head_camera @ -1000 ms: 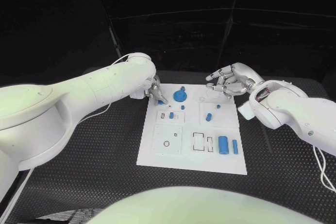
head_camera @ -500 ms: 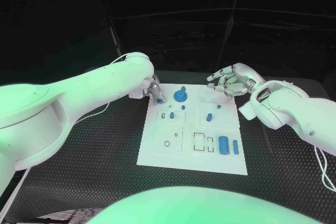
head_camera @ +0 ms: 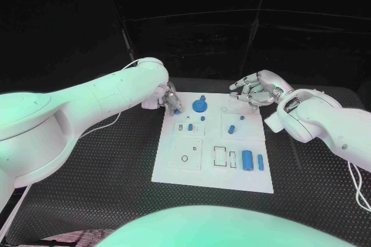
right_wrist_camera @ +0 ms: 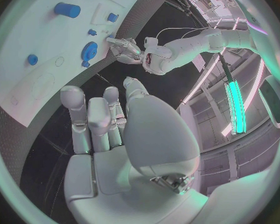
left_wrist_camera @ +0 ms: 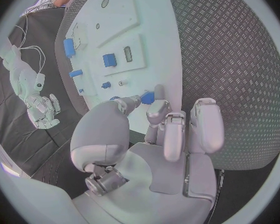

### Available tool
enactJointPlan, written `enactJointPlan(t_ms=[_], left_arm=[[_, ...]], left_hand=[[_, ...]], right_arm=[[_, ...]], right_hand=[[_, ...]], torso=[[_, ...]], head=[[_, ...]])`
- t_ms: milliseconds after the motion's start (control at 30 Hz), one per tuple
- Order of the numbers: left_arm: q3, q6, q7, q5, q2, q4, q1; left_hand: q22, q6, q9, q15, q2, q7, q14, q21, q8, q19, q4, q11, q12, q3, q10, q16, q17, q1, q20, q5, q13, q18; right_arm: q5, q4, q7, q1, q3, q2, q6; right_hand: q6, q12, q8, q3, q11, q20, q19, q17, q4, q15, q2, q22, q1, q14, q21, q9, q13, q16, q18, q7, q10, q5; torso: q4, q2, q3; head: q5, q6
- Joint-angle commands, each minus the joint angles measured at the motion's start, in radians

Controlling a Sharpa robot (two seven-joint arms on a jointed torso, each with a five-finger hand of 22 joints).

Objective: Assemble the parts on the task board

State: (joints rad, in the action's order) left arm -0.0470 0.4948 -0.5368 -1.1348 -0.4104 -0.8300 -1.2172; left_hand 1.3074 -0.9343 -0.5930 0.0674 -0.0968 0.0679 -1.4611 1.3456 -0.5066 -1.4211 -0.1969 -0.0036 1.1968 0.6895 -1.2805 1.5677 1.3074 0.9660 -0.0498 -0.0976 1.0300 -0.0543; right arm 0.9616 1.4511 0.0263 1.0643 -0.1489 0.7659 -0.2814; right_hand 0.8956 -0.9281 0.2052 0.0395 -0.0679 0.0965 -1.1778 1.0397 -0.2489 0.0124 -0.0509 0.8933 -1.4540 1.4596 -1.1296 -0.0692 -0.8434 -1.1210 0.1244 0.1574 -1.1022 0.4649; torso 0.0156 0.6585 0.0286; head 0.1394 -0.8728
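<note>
Black ribbed surface [head_camera: 101,166] is carrying the white task board [head_camera: 213,174], blue parts lying across it. Farther back, the left hand [head_camera: 169,101] is pinching a small blue part [left_wrist_camera: 147,97] at the board's far-left corner; the right hand [head_camera: 255,91] is hovering, fingers curled, grasping nothing.

The left arm reaches in across the counter [head_camera: 93,166], its hand [head_camera: 168,100] turned down with fingers [left_wrist_camera: 154,112] drawn together at their tips — a small blue part [left_wrist_camera: 147,97] sits pinched between them. The right arm bends in from the other side, its hand [head_camera: 255,90] raised with fingers [right_wrist_camera: 97,115] curled loosely inward, holding nothing.
</note>
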Motion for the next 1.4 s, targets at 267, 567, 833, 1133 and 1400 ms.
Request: enactJointPlan(t_ms=[267,567,833,1133,1400], left_arm=[[0.002,0.018,0.011,0.051,-0.014,-0.012,0.004],[0.002,0.010,0.021,0.058,-0.021,-0.013,0.003],[0.002,0.000,0.021,0.059,-0.026,-0.016,0.003],[0.001,-0.056,0.029,0.059,-0.051,-0.051,0.003],[-0.002,-0.162,0.048,0.059,-0.130,-0.189,0.001]], left_hand=[[0.027,0.029,-0.021,-0.008,0.019,0.006,-0.110,-0.013,-0.023,0.016,0.165,0.002,-0.009,0.190,0.021,0.003,0.263,-0.012,-0.003,-0.060,-0.014,-0.015],[0.021,0.040,-0.034,-0.009,0.041,0.007,-0.110,-0.023,-0.037,0.022,0.218,0.003,-0.020,0.234,0.032,0.003,0.263,0.007,-0.004,-0.063,-0.029,-0.017],[0.018,0.042,-0.036,-0.010,0.045,0.008,-0.110,-0.026,-0.039,0.025,0.222,0.004,-0.024,0.240,0.036,0.003,0.263,0.007,-0.004,-0.063,-0.035,-0.018],[0.023,0.036,-0.047,-0.010,0.045,0.007,-0.110,-0.022,-0.057,0.022,0.229,0.004,-0.016,0.235,0.029,0.003,0.263,0.002,-0.005,-0.060,-0.028,-0.017],[0.035,0.034,-0.060,-0.008,0.049,0.002,-0.110,-0.011,-0.078,0.013,0.242,0.000,-0.004,0.236,0.013,0.003,0.263,0.013,-0.003,-0.061,-0.019,-0.014]], right_arm=[[-0.006,-0.004,0.003,0.000,0.000,-0.003,0.013],[-0.006,-0.009,0.000,0.000,0.000,-0.005,0.024],[-0.006,-0.012,-0.003,-0.001,0.000,-0.006,0.029],[-0.006,-0.014,-0.004,-0.001,0.000,-0.007,0.034],[-0.006,-0.019,-0.004,-0.001,0.000,-0.005,0.034]], right_hand=[[-0.008,-0.004,0.002,0.001,0.002,0.001,0.004,0.002,-0.009,-0.001,0.001,0.000,0.013,0.003,0.006,0.001,-0.001,0.004,0.013,-0.002,0.002,0.004],[-0.009,-0.005,0.003,0.002,0.001,0.001,0.005,0.001,-0.011,-0.001,0.001,-0.002,0.016,0.003,0.007,0.001,0.000,0.006,0.013,-0.002,0.002,0.006],[-0.009,-0.005,0.003,0.002,0.001,0.001,0.005,0.001,-0.011,-0.001,0.001,-0.002,0.016,0.003,0.008,0.001,0.000,0.006,0.013,-0.002,0.002,0.006],[-0.009,-0.005,0.003,0.002,0.001,0.001,0.006,0.001,-0.013,-0.001,0.001,-0.003,0.018,0.003,0.008,0.001,0.000,0.007,0.013,-0.001,0.002,0.007],[-0.009,-0.005,0.003,0.002,0.001,0.002,0.006,0.000,-0.015,-0.001,0.002,-0.003,0.019,0.003,0.009,0.001,0.000,0.007,0.013,-0.001,0.002,0.008]], torso=[[0.0004,0.000,0.0001],[-0.0009,0.000,0.0007],[-0.0013,0.001,0.0007],[-0.0002,0.000,0.0010],[0.0014,-0.002,0.0007]], head=[[0.001,0.000],[0.001,0.000],[0.000,0.000],[-0.003,0.000],[-0.001,0.000]])
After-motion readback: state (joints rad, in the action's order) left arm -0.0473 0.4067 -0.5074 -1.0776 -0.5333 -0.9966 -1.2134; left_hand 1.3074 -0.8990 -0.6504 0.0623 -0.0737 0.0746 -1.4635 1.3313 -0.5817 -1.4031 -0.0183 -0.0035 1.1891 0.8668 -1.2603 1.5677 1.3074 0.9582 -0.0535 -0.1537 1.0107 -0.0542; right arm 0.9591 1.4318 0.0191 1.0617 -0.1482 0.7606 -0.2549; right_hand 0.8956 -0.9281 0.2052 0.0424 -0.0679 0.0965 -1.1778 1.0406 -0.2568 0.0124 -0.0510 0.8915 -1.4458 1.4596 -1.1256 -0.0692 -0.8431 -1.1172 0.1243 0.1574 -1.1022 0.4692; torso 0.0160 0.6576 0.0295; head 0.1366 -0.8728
